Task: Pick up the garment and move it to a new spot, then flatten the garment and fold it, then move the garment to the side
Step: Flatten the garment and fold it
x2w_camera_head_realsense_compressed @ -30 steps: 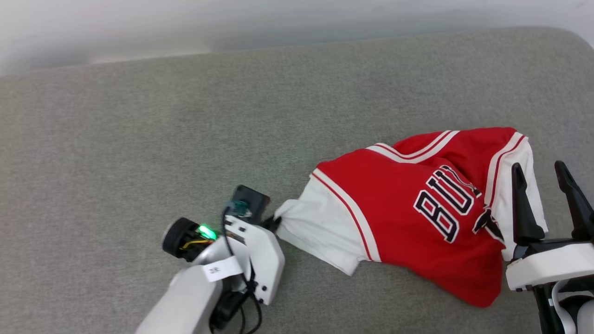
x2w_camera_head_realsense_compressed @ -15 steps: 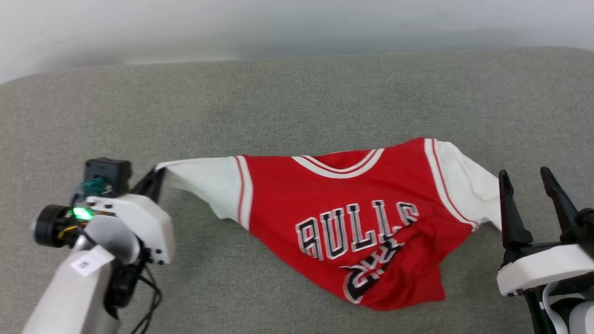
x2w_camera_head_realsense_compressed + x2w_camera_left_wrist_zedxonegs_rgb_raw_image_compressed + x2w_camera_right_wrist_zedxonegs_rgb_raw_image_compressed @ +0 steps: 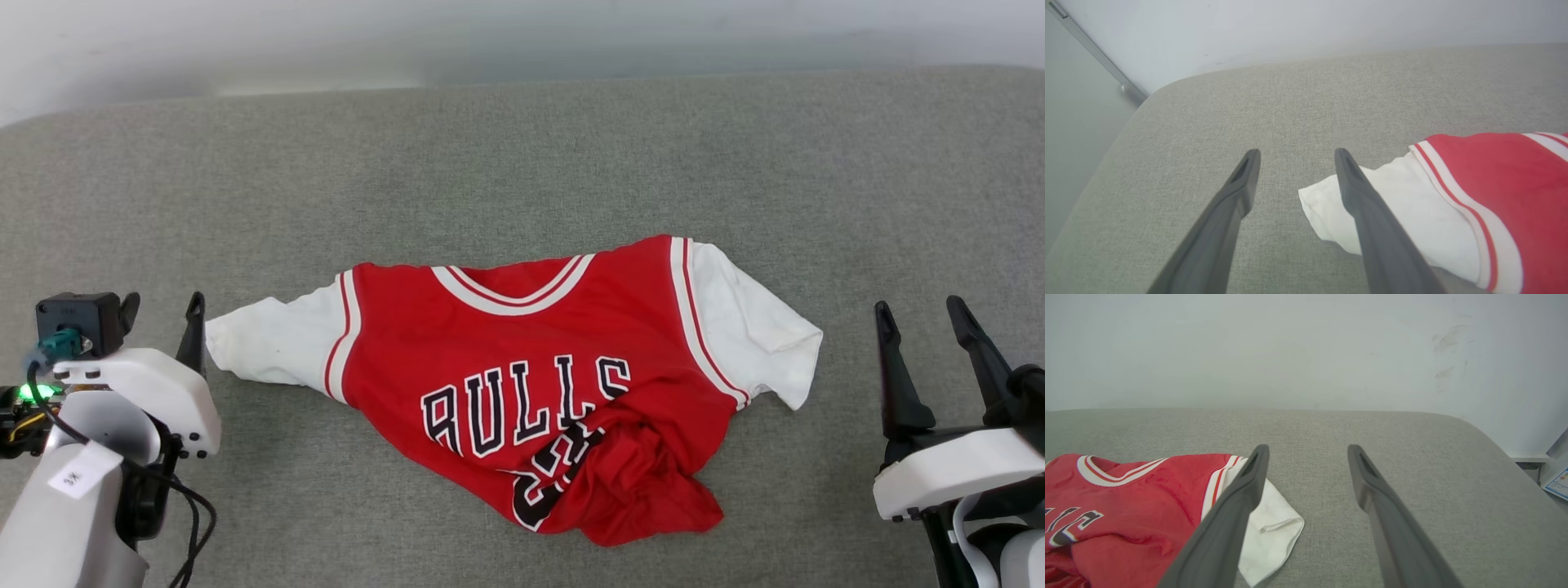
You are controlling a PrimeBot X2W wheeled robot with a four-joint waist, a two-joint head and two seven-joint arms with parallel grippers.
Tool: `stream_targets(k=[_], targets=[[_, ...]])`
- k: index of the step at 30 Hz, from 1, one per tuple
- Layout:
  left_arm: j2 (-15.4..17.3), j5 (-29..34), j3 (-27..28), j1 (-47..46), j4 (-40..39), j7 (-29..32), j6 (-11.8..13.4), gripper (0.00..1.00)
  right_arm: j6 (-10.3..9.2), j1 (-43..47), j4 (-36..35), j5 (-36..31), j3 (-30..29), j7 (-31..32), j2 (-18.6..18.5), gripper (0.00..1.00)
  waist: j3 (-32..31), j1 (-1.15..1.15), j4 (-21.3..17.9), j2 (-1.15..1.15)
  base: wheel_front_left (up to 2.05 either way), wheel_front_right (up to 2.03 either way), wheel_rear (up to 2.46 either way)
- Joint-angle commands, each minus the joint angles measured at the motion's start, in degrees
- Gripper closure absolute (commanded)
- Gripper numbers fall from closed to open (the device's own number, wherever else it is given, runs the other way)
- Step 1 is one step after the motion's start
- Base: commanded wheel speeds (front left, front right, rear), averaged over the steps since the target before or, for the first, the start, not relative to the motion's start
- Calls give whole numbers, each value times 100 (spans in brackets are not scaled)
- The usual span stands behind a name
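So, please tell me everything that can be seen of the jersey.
The jersey is red, thin cloth, with white short sleeves, striped red-white trim and black lettering outlined in white. It lies front up on the grey cushion, sleeves spread, its hem crumpled over the number. Nothing holds it; the open left gripper stands beside one sleeve tip.

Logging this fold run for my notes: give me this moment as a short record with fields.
surface: grey cushion
jersey: lies front up, lettering showing, held by neither gripper
hem: bunched, not flat
left gripper: open, beside the tip of one white sleeve
right gripper: open, apart from the other sleeve
stage: not yet flattened, no fold made
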Motion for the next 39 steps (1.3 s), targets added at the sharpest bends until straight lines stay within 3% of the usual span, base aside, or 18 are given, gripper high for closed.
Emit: stream_targets(k=[1,12,21,28,33,39], targets=[[-51,70,23,-62,26,-283,39,0,-4,-25,10,-51,-2,23,2,0,-69,0,40,0,0,0,0],[-339,426,-222,386,-870,-1994,-82,0,-3,169,78,18,13,87,-44,0,-588,0,298,0,0,0,0],[-828,706,-372,1490,-2281,-2200,56,0,-3,358,63,111,99,173,-61,0,-902,0,397,0,0,0,0],[-1150,856,-376,2015,-2700,-2194,-1,0,-3,479,14,145,143,257,-118,0,-950,0,494,0,0,0,0],[-1194,1002,-320,1928,-2702,-2195,-167,0,-3,454,-118,365,738,705,-367,0,-909,0,616,0,0,0,0],[-1339,1066,-173,1831,-2662,-2195,-308,0,-4,131,-197,1050,2262,2342,-1065,0,-751,0,769,0,0,0,0]])
